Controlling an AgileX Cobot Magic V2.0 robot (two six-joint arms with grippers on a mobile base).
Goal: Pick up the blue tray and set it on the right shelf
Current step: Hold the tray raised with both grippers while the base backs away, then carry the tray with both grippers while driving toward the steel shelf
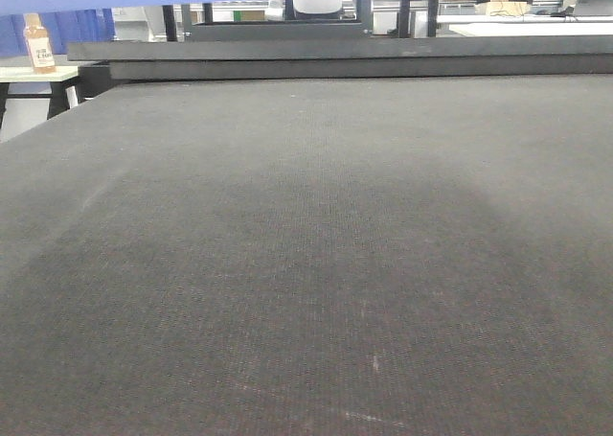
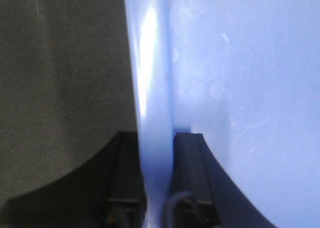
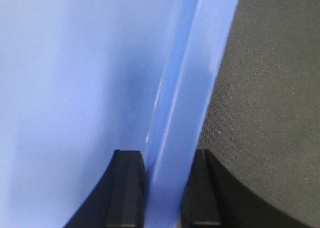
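Left gripper [image 2: 159,138] is clenched on the rim of the tray [image 2: 240,87], one finger on the outer face of the lip and one on the inner, with the glossy blue floor spreading away to one side. Right gripper [image 3: 162,155] grasps the opposite rim the same way, the lip pinched between its two black fingers. Beyond each rim lies only the dark table [image 1: 306,263]. In the front view the tray shows as a blue band along the very top edge, which suggests it hangs clear of the table rather than resting on it, though the gap itself cannot be seen. A bottle [image 1: 38,41] stands on a pale side table [image 1: 34,74] far off to the left. The step in hand, as I judge it, is the carry: the grab is done and the placing is not yet begun. No shelf appears in any view, so the next move calls for bringing it into sight on the right, with both arms travelling together and level so the thin rim neither twists nor slips from either grip.
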